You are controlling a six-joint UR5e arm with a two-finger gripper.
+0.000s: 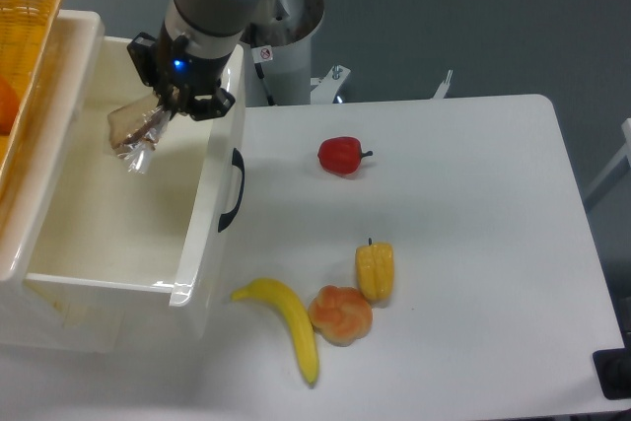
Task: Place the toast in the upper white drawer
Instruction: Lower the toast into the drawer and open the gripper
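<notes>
Pincer: our gripper is clenched on the toast, hanging above the open upper white drawer.
Toast: it juts out to the pincer's left and a little below, its clear wrap trailing lowest; its long axis looks tilted, not flat.
Drawer floor: directly beneath the pincer and toast, well inside the walls.
Key relation: we judge the coming move is a plain release, since the toast hangs over the cavity.
Risk: the wrap may cling to a finger.

On the table — red pepper, yellow pepper, bun, banana.
</notes>
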